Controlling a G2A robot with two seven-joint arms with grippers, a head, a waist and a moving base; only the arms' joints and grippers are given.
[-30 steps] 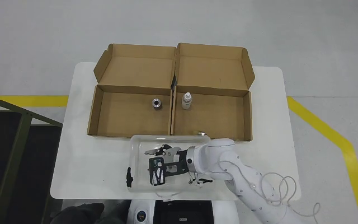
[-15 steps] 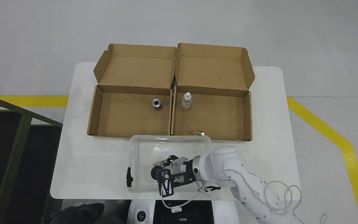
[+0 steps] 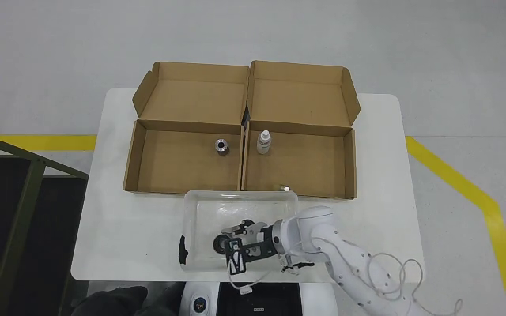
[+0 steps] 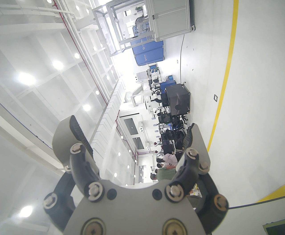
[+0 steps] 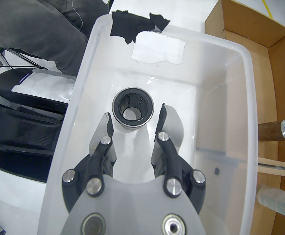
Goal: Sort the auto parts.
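Done: collar (image 3: 220, 145) and bottle (image 3: 264, 142) boxed, well beyond right end effector (image 5: 135, 116) | Remaining: bearing (image 5: 133, 106) in bin (image 5: 245, 66), just ahead at its spread fingers (image 5: 172, 124), ungripped

An industrial hall is indicated: far beyond the left gripper (image 4: 133, 124), blue machines (image 4: 148, 53), a framed enclosure (image 4: 155, 20) and workstations (image 4: 176, 100) are seen under a high, lamp-lit ceiling (image 4: 44, 55), beside a yellow floor line (image 4: 224, 89).

Right hand (image 5: 135, 111) is half open and left hand (image 4: 133, 122) gapes wide.
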